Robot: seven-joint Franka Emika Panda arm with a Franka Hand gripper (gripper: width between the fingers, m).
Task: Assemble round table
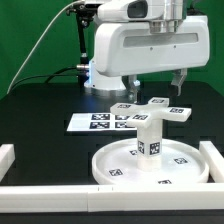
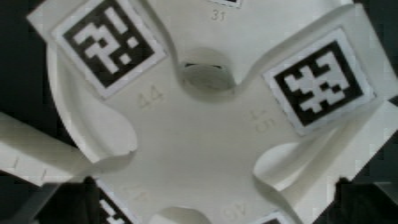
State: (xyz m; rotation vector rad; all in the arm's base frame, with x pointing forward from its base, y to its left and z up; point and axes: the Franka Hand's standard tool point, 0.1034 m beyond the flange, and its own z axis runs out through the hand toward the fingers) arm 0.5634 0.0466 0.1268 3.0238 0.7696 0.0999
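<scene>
The large white round disc (image 1: 105,170) lies flat on the black table near the front. The short cylinder leg (image 1: 148,140) stands upright in its middle. The cross-shaped foot piece (image 1: 150,110) sits on top of the leg, tags facing up. My gripper (image 1: 156,86) hangs just above the foot piece, open, with one finger on each side and nothing held. In the wrist view the foot piece (image 2: 196,120) fills the picture, with a flat, plain centre. My gripper (image 2: 214,205) shows only as dark fingertips (image 2: 54,200) at the two corners, wide apart.
The marker board (image 1: 100,122) lies behind the disc, toward the exterior view's left. Long white border walls run along the front (image 1: 60,195), the left (image 1: 8,155) and the right (image 1: 212,155). The robot base (image 1: 95,75) stands at the back.
</scene>
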